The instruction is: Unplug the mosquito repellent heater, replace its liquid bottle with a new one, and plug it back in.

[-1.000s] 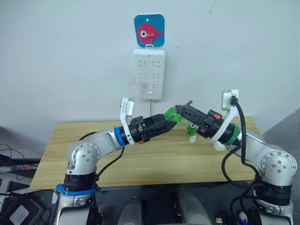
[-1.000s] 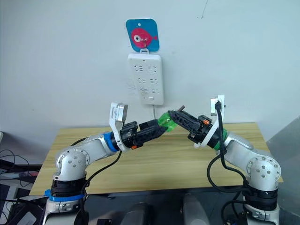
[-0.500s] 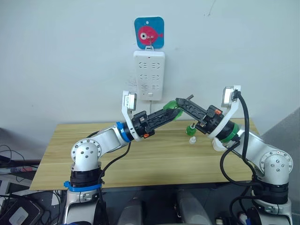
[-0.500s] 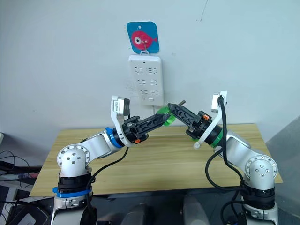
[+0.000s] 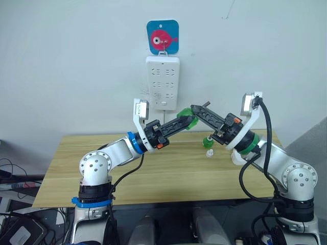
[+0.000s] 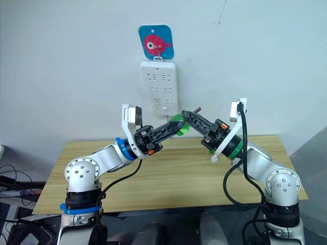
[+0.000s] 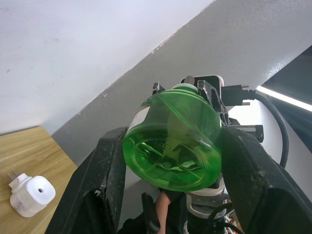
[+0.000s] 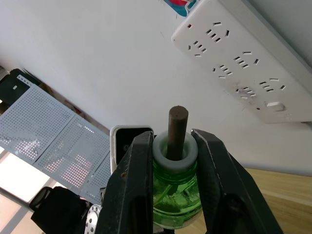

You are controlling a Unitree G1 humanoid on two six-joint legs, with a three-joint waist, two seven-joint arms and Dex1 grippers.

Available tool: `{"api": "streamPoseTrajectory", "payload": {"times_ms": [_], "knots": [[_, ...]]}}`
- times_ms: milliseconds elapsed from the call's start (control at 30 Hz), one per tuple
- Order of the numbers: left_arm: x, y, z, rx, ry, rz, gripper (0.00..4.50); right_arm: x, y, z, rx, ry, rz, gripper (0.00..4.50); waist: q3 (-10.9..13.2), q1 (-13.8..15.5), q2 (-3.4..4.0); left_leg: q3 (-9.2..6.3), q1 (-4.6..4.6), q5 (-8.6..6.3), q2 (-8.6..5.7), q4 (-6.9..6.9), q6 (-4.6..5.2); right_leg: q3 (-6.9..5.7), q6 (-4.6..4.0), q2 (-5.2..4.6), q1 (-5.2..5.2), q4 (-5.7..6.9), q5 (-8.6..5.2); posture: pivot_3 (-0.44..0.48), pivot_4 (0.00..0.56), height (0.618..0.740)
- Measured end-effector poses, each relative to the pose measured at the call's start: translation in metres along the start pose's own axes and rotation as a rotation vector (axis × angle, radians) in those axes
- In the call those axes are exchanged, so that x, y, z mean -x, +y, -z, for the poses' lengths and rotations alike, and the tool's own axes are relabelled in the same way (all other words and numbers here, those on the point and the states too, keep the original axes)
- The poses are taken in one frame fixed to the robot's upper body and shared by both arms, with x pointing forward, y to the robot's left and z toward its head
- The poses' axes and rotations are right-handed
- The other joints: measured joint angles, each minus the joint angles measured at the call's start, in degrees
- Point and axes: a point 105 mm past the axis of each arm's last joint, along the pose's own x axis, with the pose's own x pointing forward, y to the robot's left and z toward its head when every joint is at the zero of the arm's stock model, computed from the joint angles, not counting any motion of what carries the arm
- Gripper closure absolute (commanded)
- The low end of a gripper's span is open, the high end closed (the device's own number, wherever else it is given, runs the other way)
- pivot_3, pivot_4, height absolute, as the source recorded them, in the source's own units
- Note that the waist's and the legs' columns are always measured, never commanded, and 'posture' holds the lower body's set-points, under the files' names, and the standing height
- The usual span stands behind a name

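Head views: we see both grippers, left gripper [image 5: 187, 122] and right gripper [image 5: 195, 111], clamping translucent green bottle [image 5: 187, 119] above table [image 5: 153, 173], below power strip [image 5: 163, 81].
Left wrist: rounded white mosquito repellent heater [image 7: 29, 196] lies on wooden table.
Right wrist: dark wick [image 8: 176, 129] protrudes.

Two grippers are counted: left gripper [image 5: 187, 122], right gripper [image 5: 196, 111]. One green liquid bottle [image 7: 171, 140] is seen, one mosquito repellent heater [image 7: 28, 195] on the bench [image 5: 163, 173], one power strip [image 5: 163, 81], one fish hook plaque [image 5: 163, 37], one more green liquid bottle [image 5: 209, 145]
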Motion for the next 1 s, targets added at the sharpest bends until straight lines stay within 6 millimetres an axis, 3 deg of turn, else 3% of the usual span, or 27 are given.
{"api": "streamPoseTrajectory", "payload": {"times_ms": [200, 233, 367, 500, 700, 833, 1000], "knots": [[-0.002, 0.001, 0.001, 0.009, -0.010, -0.001, 2.06, 0.001, -0.001, 0.000, -0.016, -0.003, 0.010, 3.69, 0.00, -0.01, 0.00, 0.01, 0.00, 0.00, 0.01, 0.00, 0.00, 0.00, 0.00, 0.01, 0.00, 0.00, 0.00, -0.147, 0.113, 0.733], [-0.001, 0.001, 0.001, 0.011, -0.011, -0.002, 2.06, 0.001, -0.001, 0.001, -0.024, -0.005, 0.012, 2.96, 0.00, -0.01, 0.00, 0.01, 0.00, 0.00, 0.00, -0.01, 0.00, 0.01, 0.00, 0.01, 0.00, 0.00, 0.00, -0.147, 0.113, 0.733], [-0.001, 0.001, 0.000, 0.010, -0.026, -0.002, 2.06, 0.005, -0.005, 0.003, -0.030, 0.000, 0.043, 1.55, 0.00, 0.01, 0.00, 0.03, -0.01, 0.00, 0.00, 0.00, 0.00, 0.02, 0.00, 0.01, 0.00, -0.02, 0.00, -0.144, 0.129, 0.733], [0.009, 0.005, 0.002, 0.006, -0.010, -0.041, 2.06, 0.025, -0.022, 0.004, 0.055, 0.044, 0.167, 0.12, 0.00, 0.04, 0.00, 0.02, -0.01, -0.01, -0.01, -0.03, 0.01, 0.03, 0.02, 0.01, 0.01, -0.07, -0.02, -0.144, 0.138, 0.733], [0.024, 0.002, 0.004, -0.023, 0.037, -0.051, 2.06, 0.080, -0.077, 0.004, 0.301, 0.218, 0.558, 0.00, 0.01, 0.19, 0.00, 0.20, 0.00, -0.01, -0.04, -0.05, 0.02, 0.09, 0.10, 0.03, 0.02, -0.14, -0.08, -0.155, 0.162, 0.733], [0.038, 0.020, 0.010, -0.073, 0.069, -0.159, 2.06, 0.114, -0.107, -0.005, 0.563, 0.407, 0.829, 0.00, 0.04, 0.07, -0.02, 0.28, 0.08, 0.00, -0.04, -0.14, 0.01, 0.18, 0.25, 0.09, 0.04, -0.24, -0.23, -0.164, 0.185, 0.733], [0.046, 0.034, 0.020, -0.151, 0.126, -0.220, 2.06, 0.126, -0.134, -0.005, 0.625, 0.629, 1.007, 0.00, 0.24, -0.01, -0.15, 0.32, 0.13, 0.00, 0.10, -0.25, 0.01, 0.25, 0.13, 0.13, 0.04, -0.28, -0.29, -0.164, 0.211, 0.733]]}}
